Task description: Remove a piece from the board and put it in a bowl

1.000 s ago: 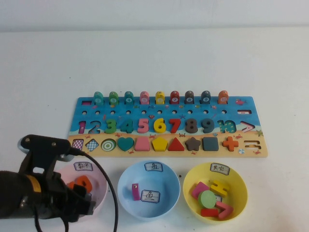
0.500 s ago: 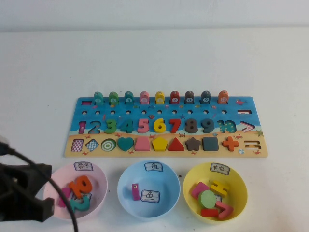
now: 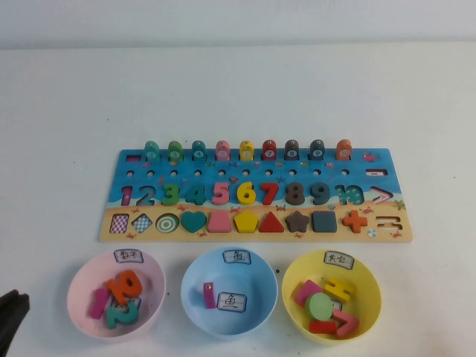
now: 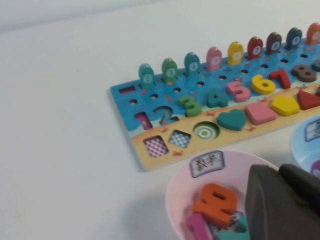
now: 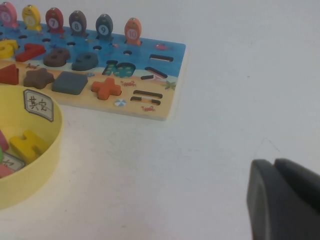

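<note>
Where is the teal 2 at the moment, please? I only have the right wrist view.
Observer: The 2 lies in the pink bowl, beside an orange piece.
Operator: Is its slot empty?
Observer: Yes, the 2 slot on the board is bare.
Operator: Where are the grippers?
Observer: The left gripper is beside the pink bowl, at the high view's lower left corner; the right gripper is over the table, outside the high view.

Left hand (image 4: pixel 280 200) well clear of the table, fingers together; right hand (image 5: pixel 285 197) likewise.
</note>
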